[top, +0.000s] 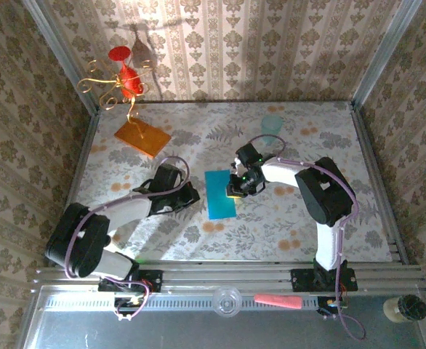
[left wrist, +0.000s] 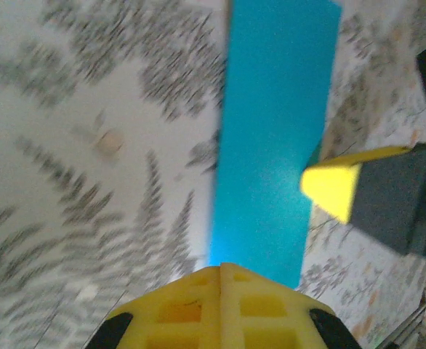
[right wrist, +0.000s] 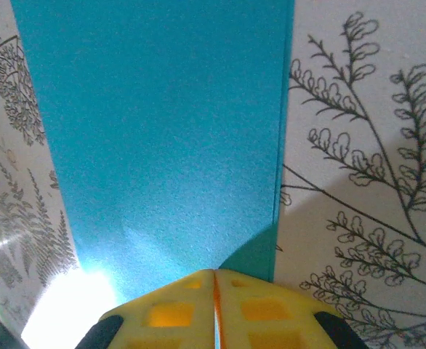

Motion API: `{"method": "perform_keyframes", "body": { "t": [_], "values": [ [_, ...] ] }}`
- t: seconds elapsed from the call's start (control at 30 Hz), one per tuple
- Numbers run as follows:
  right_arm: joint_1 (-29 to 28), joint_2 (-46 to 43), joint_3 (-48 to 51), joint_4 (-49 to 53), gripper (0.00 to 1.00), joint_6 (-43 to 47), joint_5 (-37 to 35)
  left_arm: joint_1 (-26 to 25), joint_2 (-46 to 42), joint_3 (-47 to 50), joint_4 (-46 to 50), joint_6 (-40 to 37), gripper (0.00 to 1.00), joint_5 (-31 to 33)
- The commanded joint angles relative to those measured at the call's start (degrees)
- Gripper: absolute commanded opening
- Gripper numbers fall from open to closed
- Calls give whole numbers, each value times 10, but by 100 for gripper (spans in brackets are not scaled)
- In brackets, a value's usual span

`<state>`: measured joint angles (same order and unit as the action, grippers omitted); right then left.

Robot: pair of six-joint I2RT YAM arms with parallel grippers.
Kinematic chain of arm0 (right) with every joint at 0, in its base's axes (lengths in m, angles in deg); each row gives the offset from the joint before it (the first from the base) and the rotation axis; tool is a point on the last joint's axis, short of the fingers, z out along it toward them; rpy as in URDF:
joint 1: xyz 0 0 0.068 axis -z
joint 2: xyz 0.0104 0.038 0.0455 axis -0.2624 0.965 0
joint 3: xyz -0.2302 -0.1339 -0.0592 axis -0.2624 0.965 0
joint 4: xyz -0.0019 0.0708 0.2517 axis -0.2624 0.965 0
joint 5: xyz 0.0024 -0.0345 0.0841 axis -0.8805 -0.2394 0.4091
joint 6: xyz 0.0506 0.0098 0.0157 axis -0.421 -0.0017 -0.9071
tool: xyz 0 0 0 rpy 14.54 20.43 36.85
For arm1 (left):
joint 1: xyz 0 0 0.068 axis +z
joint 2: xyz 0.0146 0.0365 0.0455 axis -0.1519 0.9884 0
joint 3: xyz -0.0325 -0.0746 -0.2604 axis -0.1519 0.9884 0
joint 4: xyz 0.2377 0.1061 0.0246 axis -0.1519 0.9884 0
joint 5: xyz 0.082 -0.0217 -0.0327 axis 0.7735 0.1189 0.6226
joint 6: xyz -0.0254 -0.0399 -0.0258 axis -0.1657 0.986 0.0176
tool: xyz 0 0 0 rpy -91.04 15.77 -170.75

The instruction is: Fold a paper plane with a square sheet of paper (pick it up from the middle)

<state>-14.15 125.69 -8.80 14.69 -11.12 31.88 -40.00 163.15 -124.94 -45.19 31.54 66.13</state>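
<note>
Teal-blue and thin, the square sheet of paper (top: 220, 194) lies flat about the middle of the surface (top: 307, 233). It shows as a narrow strip rather than a square. In the right wrist view a second layer's edge runs just inside one long side, so I judge it already doubled along its centre line.

The right tool (top: 236, 190) has its yellow fingers pressed together. Its tips are down on the strip at the long side facing the surface's right edge, and I can see nothing pinched between them. The left tool (top: 191, 196) is likewise closed and empty. It sits just beside the strip, on the side toward the surface's left edge, and the top view suggests it is off the paper.

The step in hand looks like setting the half-fold crease. To do it well:
- One tool should pin the layers so they cannot slide apart.
- The other should run its closed tips along the folded side in a single straight pass.
- Pressure should be light, because thin paper on a smooth cloth may skid or buckle.
- The loose edges should be matched first, since the slight offset would carry into every later fold.
</note>
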Motion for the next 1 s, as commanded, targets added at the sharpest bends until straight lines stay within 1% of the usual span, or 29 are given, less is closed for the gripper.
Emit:
{"method": "perform_keyframes", "body": {
  "t": [0.0, 0.17, 0.27, 0.4, 0.6, 0.8, 0.97],
  "values": [
    [-7, -11, -14, 63, 14, 0, -36, 5, 38, -34, -49, -22, 2, -24],
    [-5, -89, -27, 61, 22, -16, -47, 4, 99, -79, -70, -26, 8, -41],
    [-1, -130, 2, 49, 30, -33, -68, 4, 127, -106, -61, -37, 10, -34],
    [17, -170, 61, 35, 34, -56, -84, 3, 165, -142, -42, -46, 14, -29],
    [33, -219, 139, -7, 38, -88, -46, 2, 207, -179, -25, -54, 15, -25],
    [33, -227, 179, -24, 39, -112, -5, 5, 230, -204, 8, -66, 15, 2],
    [28, -225, 210, -49, 39, -132, 26, 8, 247, -199, -6, -58, 15, -7]
  ]
}}
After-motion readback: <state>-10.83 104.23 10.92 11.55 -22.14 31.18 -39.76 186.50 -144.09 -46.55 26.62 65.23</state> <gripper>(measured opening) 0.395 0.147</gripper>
